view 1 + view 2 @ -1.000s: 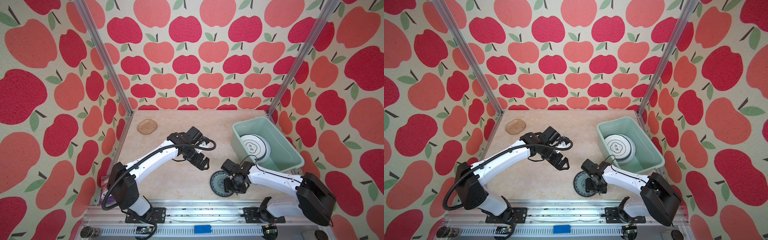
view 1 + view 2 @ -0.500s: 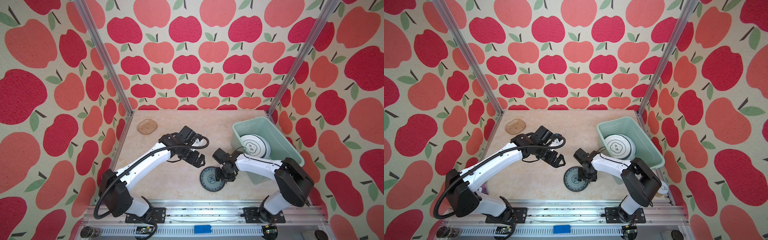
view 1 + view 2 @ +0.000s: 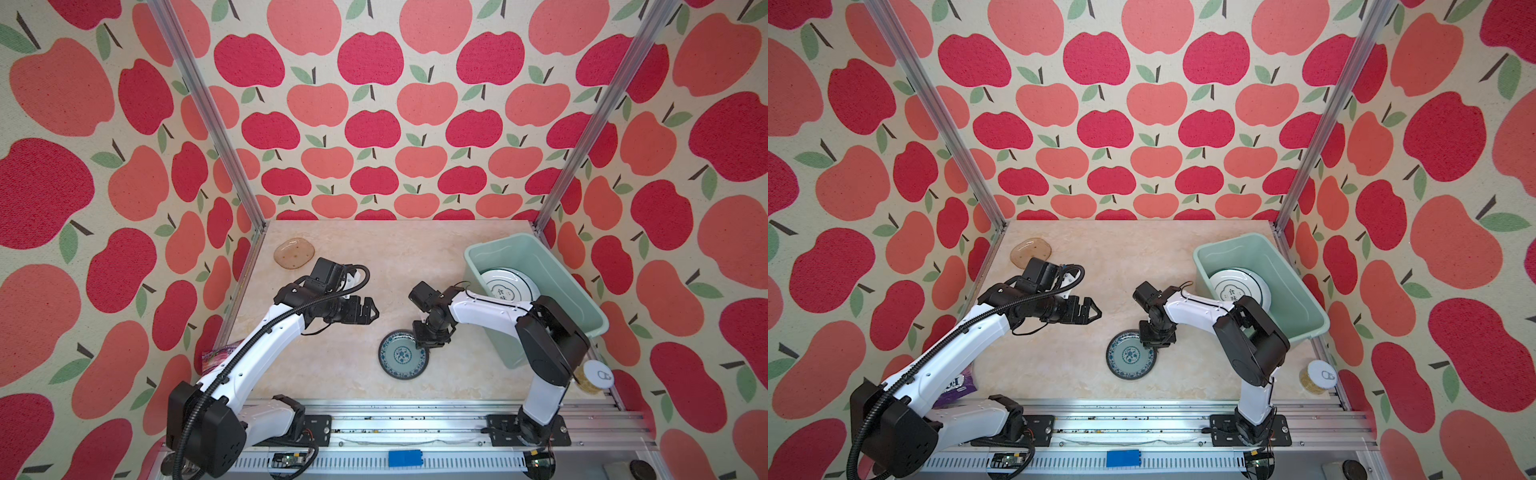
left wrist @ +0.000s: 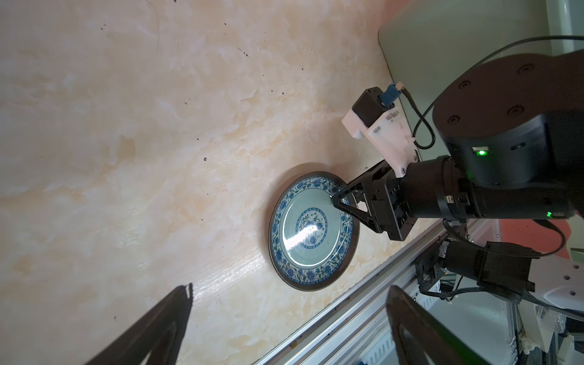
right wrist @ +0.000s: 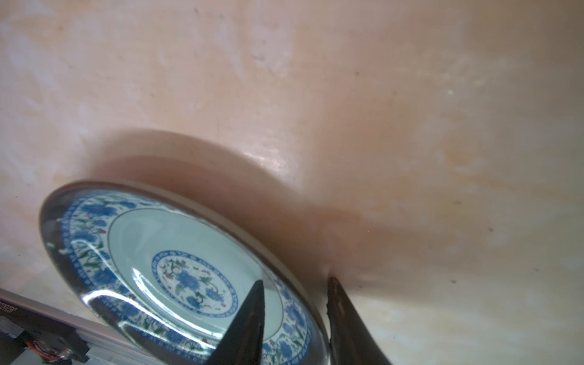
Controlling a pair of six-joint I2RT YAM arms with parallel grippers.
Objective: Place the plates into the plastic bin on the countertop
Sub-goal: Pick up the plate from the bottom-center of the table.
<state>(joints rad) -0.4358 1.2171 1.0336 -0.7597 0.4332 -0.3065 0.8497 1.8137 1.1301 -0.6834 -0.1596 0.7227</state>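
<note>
- Your right gripper [image 5: 294, 281] straddles the rim of the teal plate [image 3: 402, 354], with one finger inside and one on the countertop [image 3: 374, 257]. You cannot tell whether the jaws pinch it.
- The plate lies flat near the front rail, and the right wrist view cuts off its near edge.
- Your left gripper [image 3: 372, 309] hangs with its jaws spread wide.
- The right arm hides part of the white plate [image 3: 509, 286] in the plastic bin [image 3: 496, 243].
- A second ago the teal plate lay further right.

You see a teal plate [image 3: 403, 354] with blue floral bands, a mint-green bin [image 3: 561, 282], an amber plate [image 3: 293, 252], a beige marbled countertop [image 3: 395, 257] and red-and-coral apple-print walls [image 3: 374, 124]
</note>
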